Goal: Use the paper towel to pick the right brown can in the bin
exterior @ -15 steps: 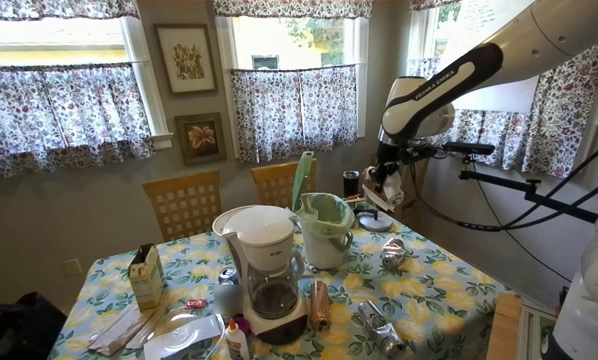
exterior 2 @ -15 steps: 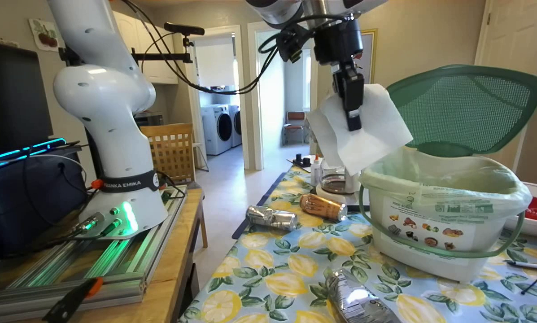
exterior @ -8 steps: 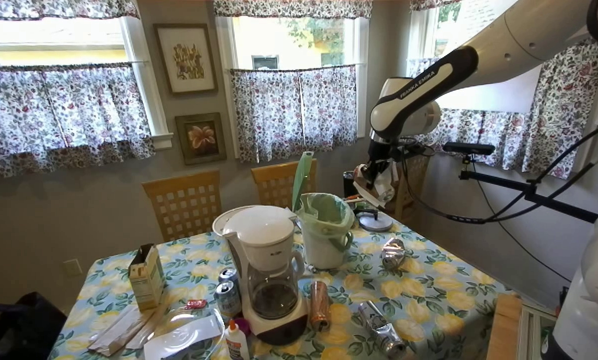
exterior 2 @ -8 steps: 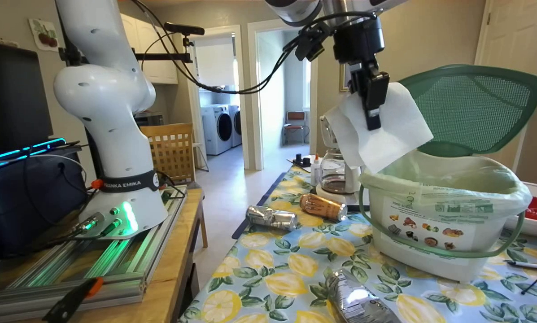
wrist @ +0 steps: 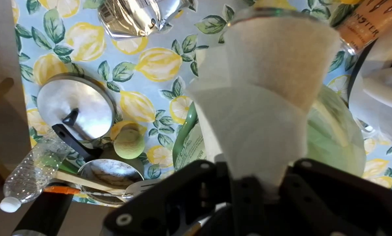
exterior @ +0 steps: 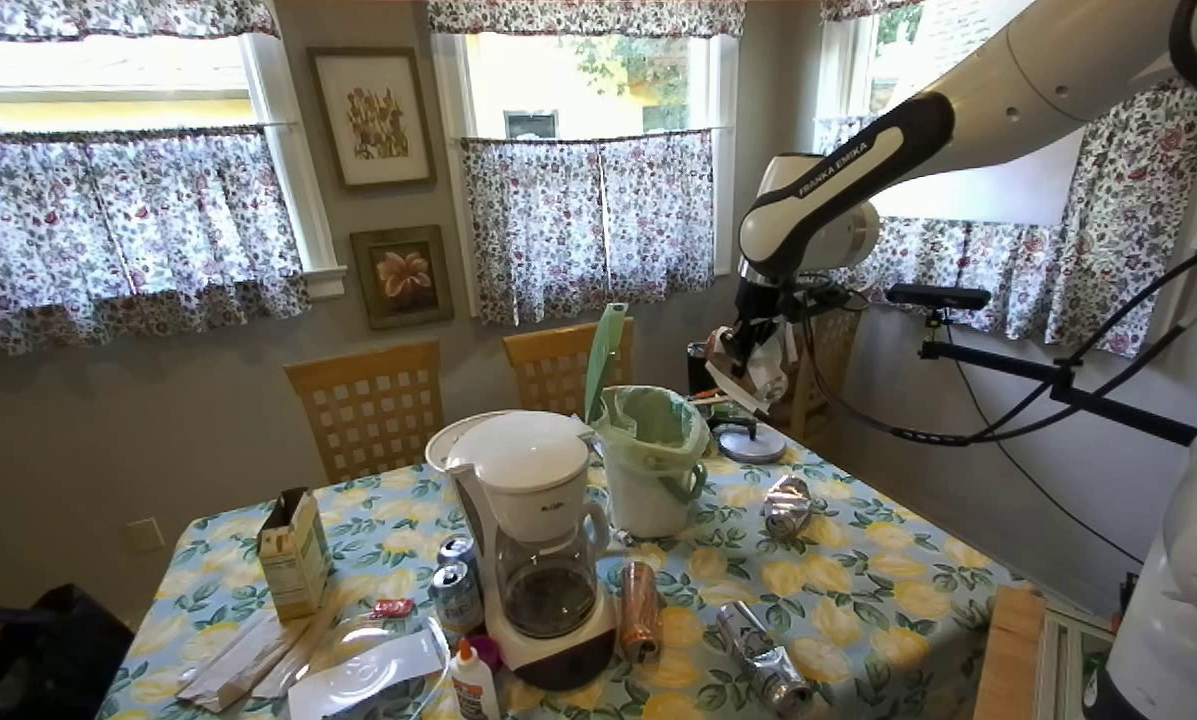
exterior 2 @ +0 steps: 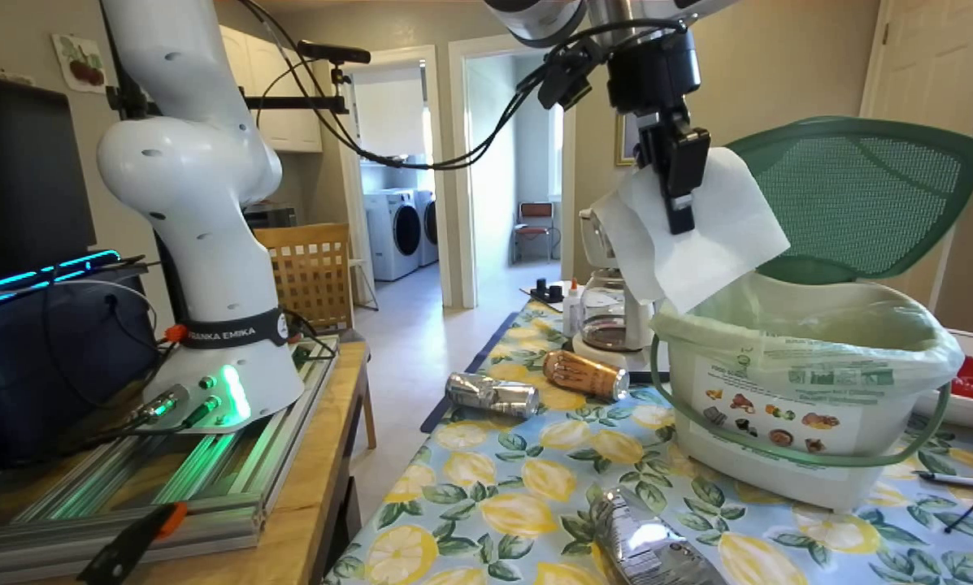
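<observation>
My gripper [exterior 2: 679,221] is shut on the white paper towel [exterior 2: 722,231], whose loose sides hang folded. In the wrist view my fingers [wrist: 253,182] pinch the towel [wrist: 258,121]. Brown shows through its far part, with a rounded can-like end beyond it; most of that object is hidden. The bin [exterior 2: 787,431], white with its green flap lid up, stands just below; the towel overlaps its near rim in that view. The bin's liner [wrist: 335,141] shows below my fingers. A brown can [exterior 2: 585,375] lies by the coffee maker; it also shows in the wrist view [wrist: 367,24].
A silver can [exterior 2: 493,395] lies near the brown can. A crushed silver can [wrist: 140,16] lies in front of the bin. The coffee maker [exterior: 543,520] stands beside the bin. A pot lid [wrist: 76,106] and a plastic bottle [wrist: 32,173] are on the bin's far side.
Over the second, my gripper has moved with the towel toward the bin, its lower edge now overlapping the rim. In the last half second it has barely moved. The grip is unchanged.
</observation>
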{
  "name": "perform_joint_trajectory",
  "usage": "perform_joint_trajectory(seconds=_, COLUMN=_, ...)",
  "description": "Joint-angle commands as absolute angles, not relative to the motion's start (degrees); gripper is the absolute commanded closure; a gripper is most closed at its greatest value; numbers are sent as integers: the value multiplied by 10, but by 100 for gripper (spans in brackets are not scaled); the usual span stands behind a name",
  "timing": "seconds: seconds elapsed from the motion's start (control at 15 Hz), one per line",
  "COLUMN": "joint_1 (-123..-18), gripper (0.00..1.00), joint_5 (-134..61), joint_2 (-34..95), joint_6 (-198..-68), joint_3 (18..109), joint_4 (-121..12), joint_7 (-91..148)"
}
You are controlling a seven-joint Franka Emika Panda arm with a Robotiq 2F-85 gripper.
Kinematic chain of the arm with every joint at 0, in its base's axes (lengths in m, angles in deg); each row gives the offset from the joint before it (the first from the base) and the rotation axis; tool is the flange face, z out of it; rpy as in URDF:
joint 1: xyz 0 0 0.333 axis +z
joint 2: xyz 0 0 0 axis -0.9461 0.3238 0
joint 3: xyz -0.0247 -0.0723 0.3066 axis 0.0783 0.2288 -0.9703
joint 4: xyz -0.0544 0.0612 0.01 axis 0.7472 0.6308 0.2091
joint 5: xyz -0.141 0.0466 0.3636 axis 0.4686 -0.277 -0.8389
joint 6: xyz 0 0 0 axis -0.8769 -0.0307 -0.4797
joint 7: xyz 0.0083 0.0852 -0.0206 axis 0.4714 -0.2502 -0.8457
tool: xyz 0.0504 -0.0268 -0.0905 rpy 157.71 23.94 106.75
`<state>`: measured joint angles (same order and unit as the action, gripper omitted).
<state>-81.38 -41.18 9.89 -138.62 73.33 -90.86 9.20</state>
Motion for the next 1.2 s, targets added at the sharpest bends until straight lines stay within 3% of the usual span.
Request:
perform_joint_trajectory(seconds=0.0, joint_1=-814, gripper=100, joint_5=-431, joint_2=129, joint_6=-1388, joint_3=728, joint_4=-862, joint_7=89)
perform_joint_trajectory(seconds=1.13, joint_1=-840, gripper=100, joint_5=-591, joint_2=277, joint_6=-1395, joint_3=682, joint_4=-719, joint_7=45)
